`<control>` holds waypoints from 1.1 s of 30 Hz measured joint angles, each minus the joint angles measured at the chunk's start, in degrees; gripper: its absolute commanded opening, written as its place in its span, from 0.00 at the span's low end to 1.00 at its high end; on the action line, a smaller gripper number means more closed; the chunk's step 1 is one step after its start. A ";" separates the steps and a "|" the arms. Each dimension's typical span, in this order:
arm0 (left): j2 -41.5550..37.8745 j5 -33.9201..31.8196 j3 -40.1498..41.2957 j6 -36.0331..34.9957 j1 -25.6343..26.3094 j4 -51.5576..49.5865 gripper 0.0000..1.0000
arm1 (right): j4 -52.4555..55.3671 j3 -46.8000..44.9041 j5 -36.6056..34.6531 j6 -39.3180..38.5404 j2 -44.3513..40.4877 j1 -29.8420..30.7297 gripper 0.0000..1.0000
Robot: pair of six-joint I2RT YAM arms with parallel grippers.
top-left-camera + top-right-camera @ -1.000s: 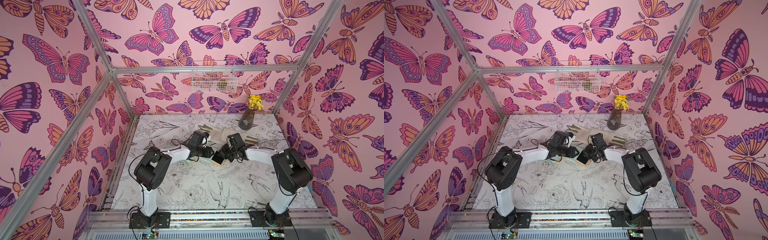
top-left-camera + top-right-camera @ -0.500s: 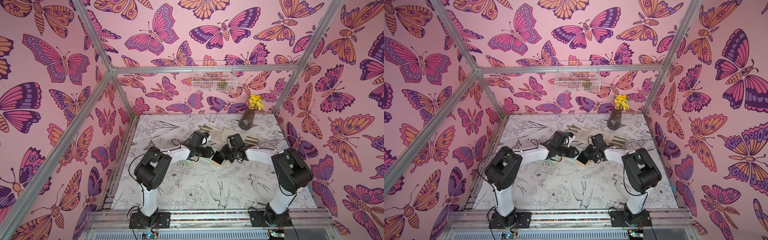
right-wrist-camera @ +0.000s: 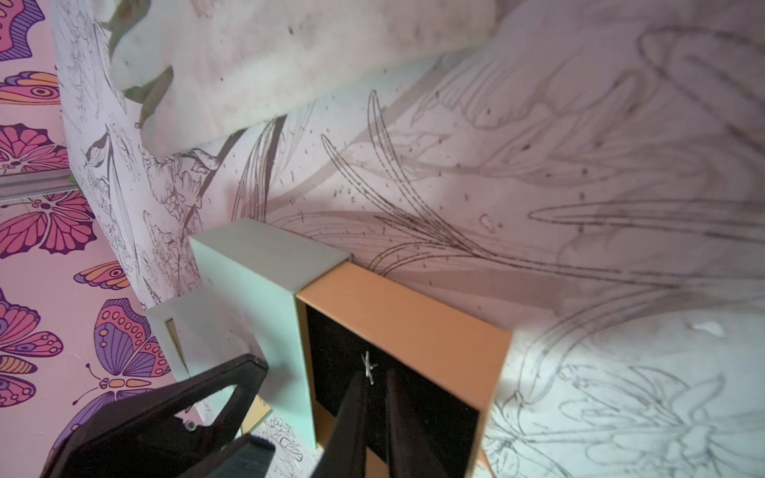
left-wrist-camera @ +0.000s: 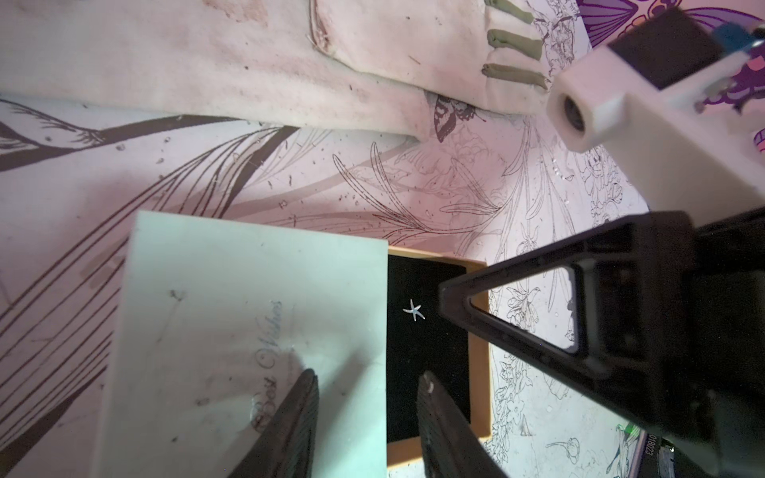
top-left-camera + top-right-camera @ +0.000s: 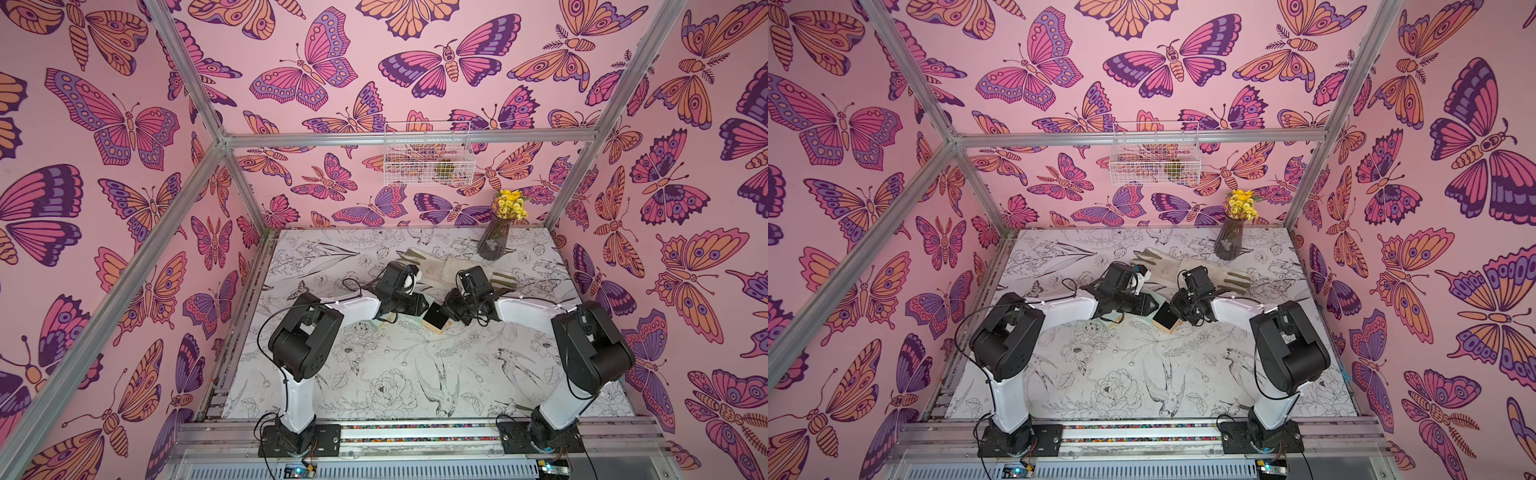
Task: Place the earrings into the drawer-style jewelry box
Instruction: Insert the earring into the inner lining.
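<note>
You are looking at the jewelry box (image 3: 248,265) sitting near the middle of the table (image 5: 374,386), whose surface is printed with fine line drawings of flowers and birds. Its sleeve (image 4: 248,331) is a flat, smooth shell in pale mint, with faint cursive letters and some scuffs on the top. The drawer (image 4: 480,351) is standing partly out of the sleeve. It is a shallow rectangular tray with a plain orange-tan rim and a matt black lining that looks like velvet.

One thin silvery earring (image 4: 413,310), shaped like a small star, is lying on that lining, inside the drawer.

The right gripper (image 3: 374,378) is hanging over the drawer. Its two slim dark fingers are standing a little apart, with only a narrow gap, and they are pinching nothing. The earring is lying just at the tip of one finger, and I cannot tell if it is touching.

The left gripper (image 4: 367,378) is showing ribbed dark fingers spread wider — one over the sleeve's top, one over the black lining. I cannot tell whether they are pressing on the box.

Beyond the box, a pale, stained fabric glove (image 4: 248,62) with olive ribbed stripes is lying flat.
</note>
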State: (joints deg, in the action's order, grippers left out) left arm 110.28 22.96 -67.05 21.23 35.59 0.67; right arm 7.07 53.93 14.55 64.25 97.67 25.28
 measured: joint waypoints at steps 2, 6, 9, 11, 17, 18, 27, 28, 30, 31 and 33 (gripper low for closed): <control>0.00 0.00 0.00 0.00 0.00 0.00 0.43 | 0.46 0.02 -0.22 -0.24 -0.68 0.00 0.19; 0.00 0.00 0.00 0.00 0.00 -0.02 0.43 | 0.44 0.07 -0.20 -1.05 -1.14 0.00 0.06; 0.00 0.00 0.00 0.00 0.00 -0.02 0.43 | 0.42 0.63 0.70 -1.49 -0.81 0.00 0.00; 0.00 0.00 0.00 0.00 0.00 0.00 0.43 | 0.02 1.36 1.36 -1.49 -0.11 0.00 0.00; 0.00 0.00 0.00 0.00 0.00 -0.02 0.43 | -0.87 2.58 2.64 -1.49 2.03 0.00 0.00; 0.00 0.00 0.00 0.00 0.00 -0.02 0.43 | -0.96 2.60 2.86 -1.49 2.38 0.00 0.00; 0.02 0.00 0.00 0.00 0.00 0.00 0.43 | -0.61 2.64 2.56 -1.75 4.07 0.00 0.00; 0.02 0.00 0.00 0.00 0.00 0.00 0.43 | -0.39 2.64 2.34 -1.77 4.07 0.00 0.00; 0.04 0.00 0.00 0.00 0.00 0.00 0.43 | -0.13 2.64 1.90 -1.92 4.07 0.00 0.00; 0.04 0.02 -0.02 0.00 0.00 0.00 0.43 | -0.04 2.64 1.70 -1.99 4.07 0.00 0.00; 0.04 0.02 -0.02 0.00 0.00 0.00 0.43 | 0.17 2.64 1.33 -2.21 4.07 0.00 0.00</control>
State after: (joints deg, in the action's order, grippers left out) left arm 110.32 22.98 -67.07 21.23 35.59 0.67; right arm 7.25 56.58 15.88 62.04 101.73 25.28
